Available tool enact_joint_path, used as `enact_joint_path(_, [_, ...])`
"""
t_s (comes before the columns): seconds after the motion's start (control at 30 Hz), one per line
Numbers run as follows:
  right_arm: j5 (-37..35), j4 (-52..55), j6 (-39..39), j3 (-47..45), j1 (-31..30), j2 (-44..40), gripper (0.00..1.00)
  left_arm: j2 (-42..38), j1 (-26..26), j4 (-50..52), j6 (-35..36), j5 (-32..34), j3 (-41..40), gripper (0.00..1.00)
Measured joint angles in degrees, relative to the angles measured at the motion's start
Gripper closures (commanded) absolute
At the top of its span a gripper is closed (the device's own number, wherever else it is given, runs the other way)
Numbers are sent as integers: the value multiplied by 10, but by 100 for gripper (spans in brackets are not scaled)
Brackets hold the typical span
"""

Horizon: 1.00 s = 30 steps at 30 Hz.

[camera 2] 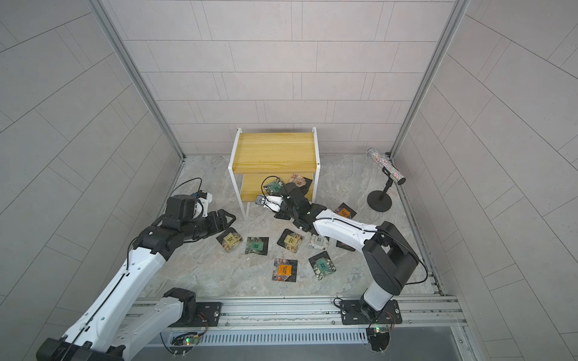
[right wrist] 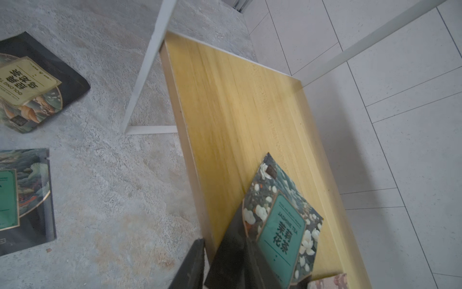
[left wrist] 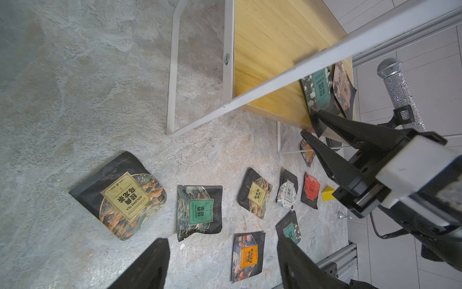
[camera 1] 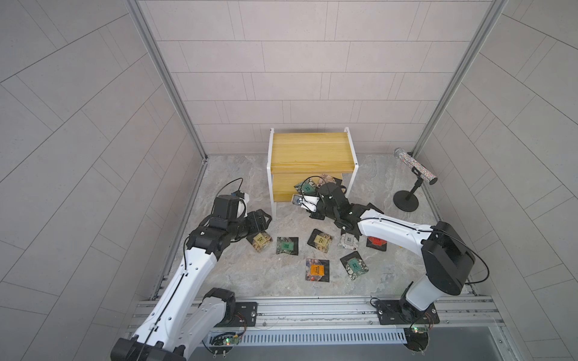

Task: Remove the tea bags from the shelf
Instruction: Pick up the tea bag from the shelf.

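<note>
The shelf (camera 1: 309,150) (camera 2: 272,150) stands at the back. On its lower yellow board (right wrist: 237,105) lie two tea bags, a teal-labelled one (right wrist: 280,225) (camera 1: 306,187) and a pink one (left wrist: 342,85) (camera 2: 297,180). My right gripper (right wrist: 222,250) (left wrist: 311,123) is at the board's front edge. Its jaws are narrowed around the teal bag's black corner, with a thin gap beside one finger. Several tea bags lie on the floor, among them a beige one (left wrist: 125,196) and a green one (left wrist: 200,209). My left gripper (left wrist: 222,240) (camera 1: 266,217) hangs open over the floor, holding nothing.
A glittery tube on a black stand (camera 1: 414,170) is at the back right. A small plain yellow piece (left wrist: 327,192) lies on the floor near the red bag (left wrist: 311,190). Tiled walls close in three sides, and a metal rail (camera 1: 312,309) runs along the front.
</note>
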<state>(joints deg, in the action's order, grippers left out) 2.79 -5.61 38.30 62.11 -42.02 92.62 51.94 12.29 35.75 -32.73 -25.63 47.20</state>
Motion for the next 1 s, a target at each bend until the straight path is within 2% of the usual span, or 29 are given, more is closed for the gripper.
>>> enact_joint_path(0.33, [-4,12,-10,-23,-16,-34,91,0,0,-3,-4,1,-6,24])
enact_joint_path(0.57, [-10,10,-12,-40,-24,-67,99,0,0,-5,-9,1,-6,24])
enact_joint_path(1.0, [-25,-17,-10,-53,-42,-115,100,-9,0,-8,-24,0,-5,24])
